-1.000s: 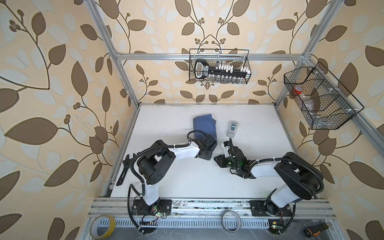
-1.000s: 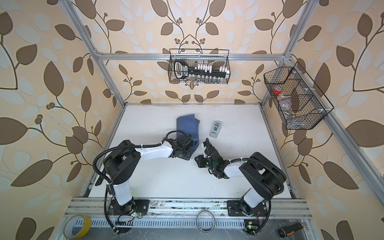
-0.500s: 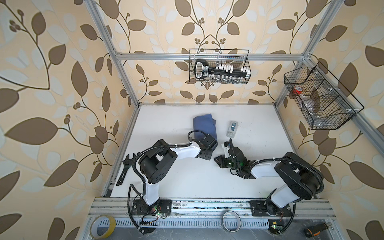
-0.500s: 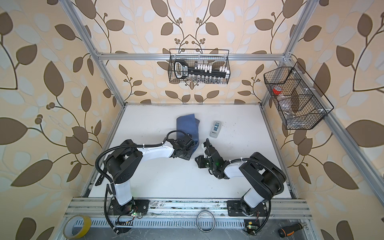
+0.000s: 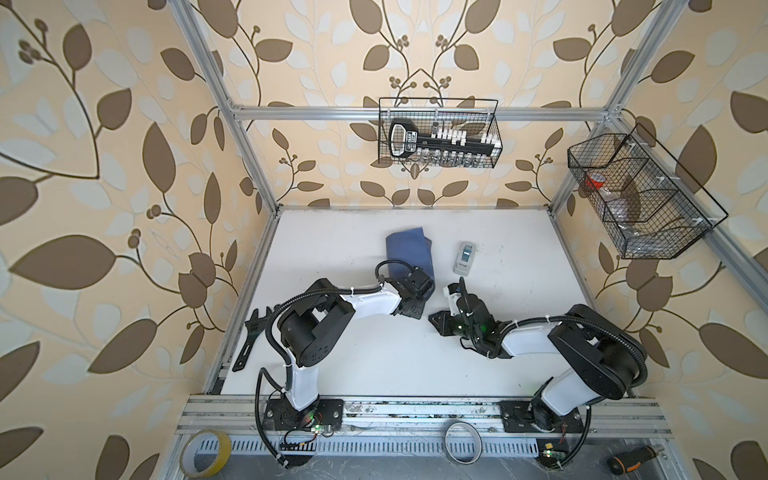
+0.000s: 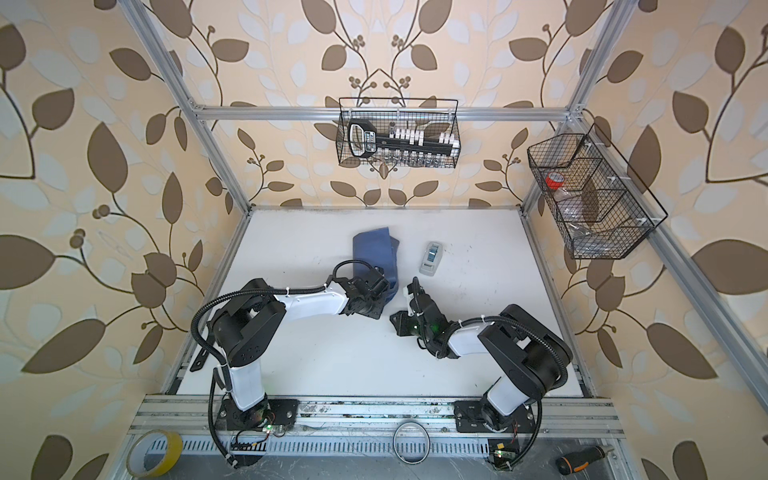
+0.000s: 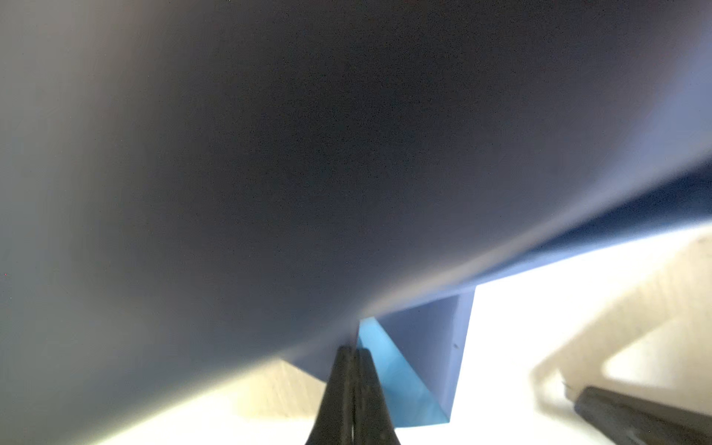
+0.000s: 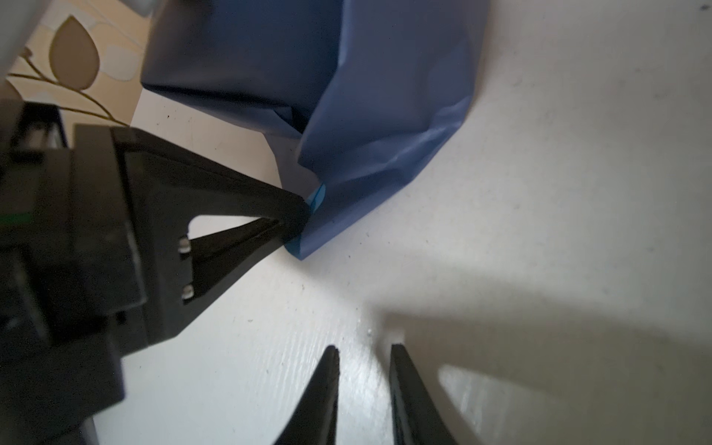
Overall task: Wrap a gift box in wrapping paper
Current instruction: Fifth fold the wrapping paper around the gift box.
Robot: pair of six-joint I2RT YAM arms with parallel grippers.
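Clamps thin, creased slate-blue wrapping paper (image 8: 385, 127) in left jaws; holds right jaws narrowly apart, empty, over white bench (image 8: 539, 231).

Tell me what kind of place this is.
Probably a robot test cell dressed as a room: an aluminium frame with wallpaper panels, arms bolted to a rail, wire tool baskets.

White tabletop (image 5: 374, 365), lightly scuffed. Folded slate-blue wrapping paper (image 5: 405, 253) lies toward back; grey-white tape dispenser (image 5: 464, 257) near it, not touching.
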